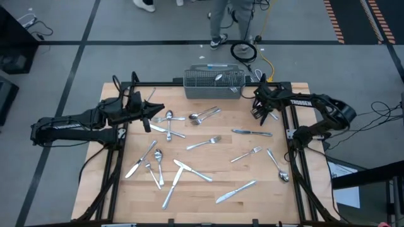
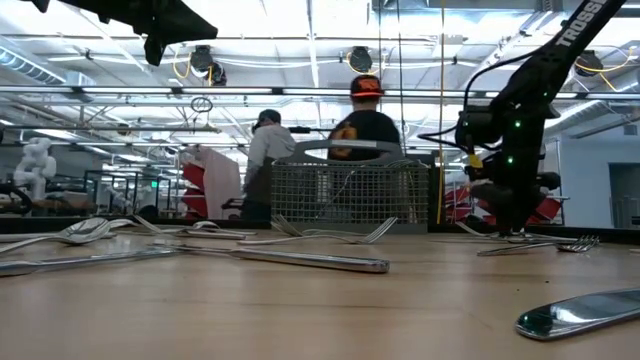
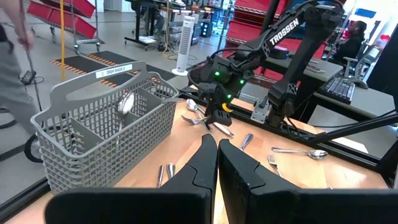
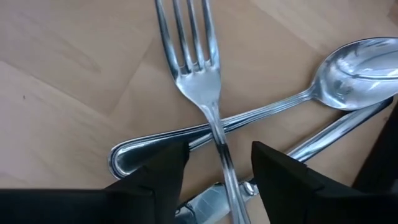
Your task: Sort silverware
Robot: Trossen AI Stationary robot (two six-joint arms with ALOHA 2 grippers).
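Right gripper point(image 4: 214, 168): lowered at the table's point(image 1: 208, 183) far right corner, fingers apart, one on each side of a fork point(image 4: 202, 81) handle. That fork lies across a spoon point(image 4: 298, 93); a third utensil lies partly hidden beneath them, type unclear.

Left gripper point(image 3: 217, 163): fingers together, holding nothing, raised above the table near the far left edge, pointing across at the basket.

Grey mesh basket point(image 1: 213, 84): at the middle of the far edge. One spoon point(image 3: 126, 102) stands in a compartment; another utensil leans out at its right end.

Remaining silverware point(image 1: 189, 170): forks, spoons and table knives lie loose over the table, most in the left half and centre, several crossing one another. One spoon point(image 1: 278, 167) and one knife point(image 1: 236, 191) lie toward the near right.

Beyond the far edge: two people point(image 2: 365, 125) stand behind the basket.
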